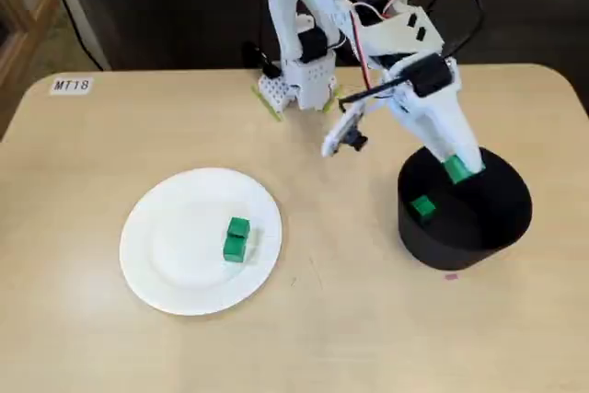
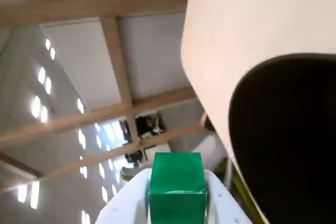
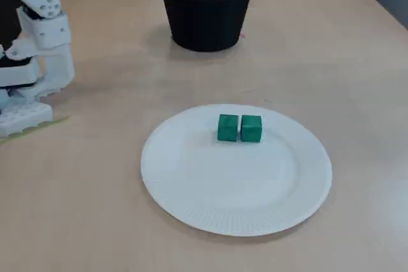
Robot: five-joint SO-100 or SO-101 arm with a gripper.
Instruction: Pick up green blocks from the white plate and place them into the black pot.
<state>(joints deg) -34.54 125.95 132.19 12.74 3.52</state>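
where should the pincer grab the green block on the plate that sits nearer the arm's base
Come straight down on the nearer block and pinch the two faces toward and away from the black pot. Its neighbour sits close beside a third face, leaving little room there.

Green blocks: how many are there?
4. Two green blocks sit side by side on the white plate; one lies in the black pot; one is in the gripper over it. Others may hide inside.

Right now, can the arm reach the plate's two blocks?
Probably not yet: its pincer holds a block over the pot. Nothing covers the two blocks on the plate, so after release the way looks free.
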